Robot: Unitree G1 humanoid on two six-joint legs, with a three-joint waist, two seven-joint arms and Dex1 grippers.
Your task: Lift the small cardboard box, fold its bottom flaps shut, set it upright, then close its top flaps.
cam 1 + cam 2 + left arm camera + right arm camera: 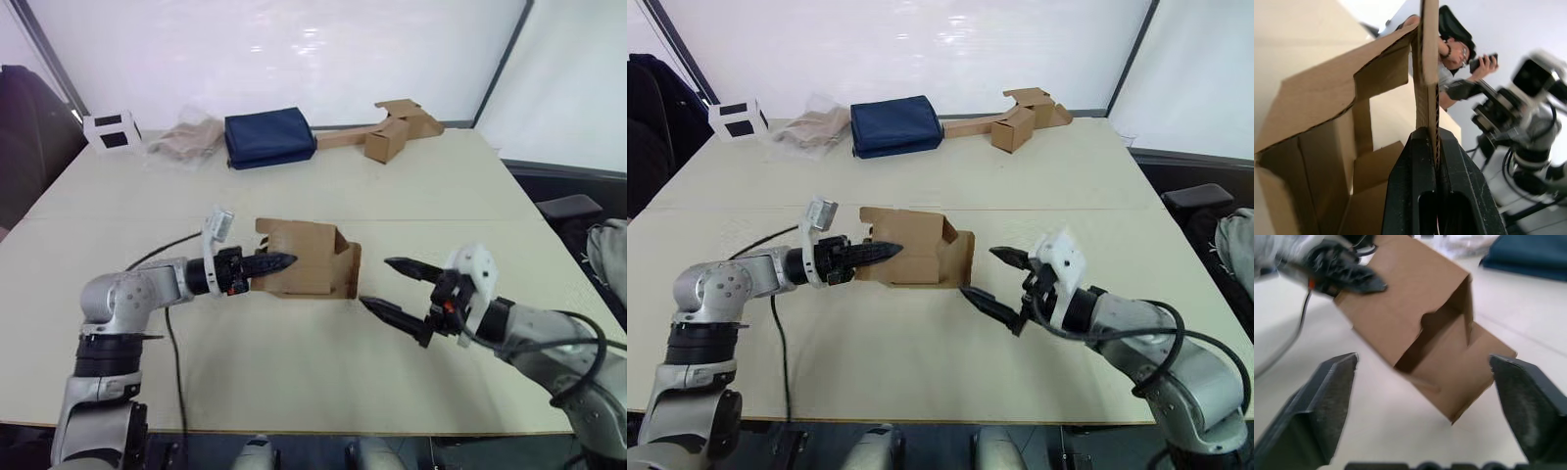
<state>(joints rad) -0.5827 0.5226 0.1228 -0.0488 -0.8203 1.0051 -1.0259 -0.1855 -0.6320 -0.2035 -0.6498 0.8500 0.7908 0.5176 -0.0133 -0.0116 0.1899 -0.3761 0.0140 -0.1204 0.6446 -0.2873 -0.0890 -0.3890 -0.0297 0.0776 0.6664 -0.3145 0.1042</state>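
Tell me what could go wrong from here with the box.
1. The left gripper pinches only one thin wall of the box, as the left wrist view shows. The box could pivot or slip out, or that wall could bend.
2. The right gripper sits open just off the box's open end. Coming in off line, it might push the box askew in the left gripper or crush a flap instead of folding it.
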